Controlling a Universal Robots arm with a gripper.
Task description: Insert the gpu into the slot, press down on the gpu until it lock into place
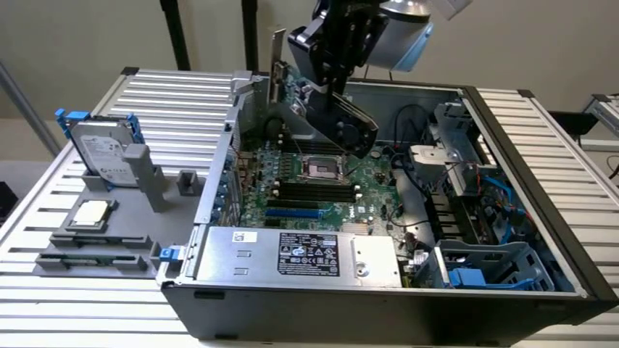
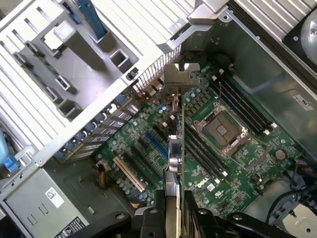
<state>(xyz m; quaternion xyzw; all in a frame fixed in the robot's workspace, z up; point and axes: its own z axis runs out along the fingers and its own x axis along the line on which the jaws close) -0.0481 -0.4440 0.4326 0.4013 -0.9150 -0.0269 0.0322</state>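
My gripper point(image 1: 335, 87) is shut on the gpu point(image 1: 346, 119), a flat black card held tilted in the air above the open computer case. Its thin metal end bracket point(image 1: 278, 58) points toward the case's rear wall. In the wrist view the gpu point(image 2: 174, 148) shows edge-on between my two fingers, with my gripper point(image 2: 173, 201) clamped on its upper edge and the bracket point(image 2: 181, 74) at its far end. The slot point(image 1: 293, 214) is a bright-blue strip on the green motherboard, well below the card. In the wrist view the slot point(image 2: 156, 144) lies just beside the card's edge line, uncovered.
The silver power-supply box point(image 1: 290, 254) sits along the case's near side. The CPU socket point(image 1: 320, 168) and black memory slots point(image 1: 314, 192) lie beside the blue strip. A blue drive cage point(image 1: 483, 268) and cables fill the exterior view's right. A hard drive point(image 1: 101, 152) stands outside the case.
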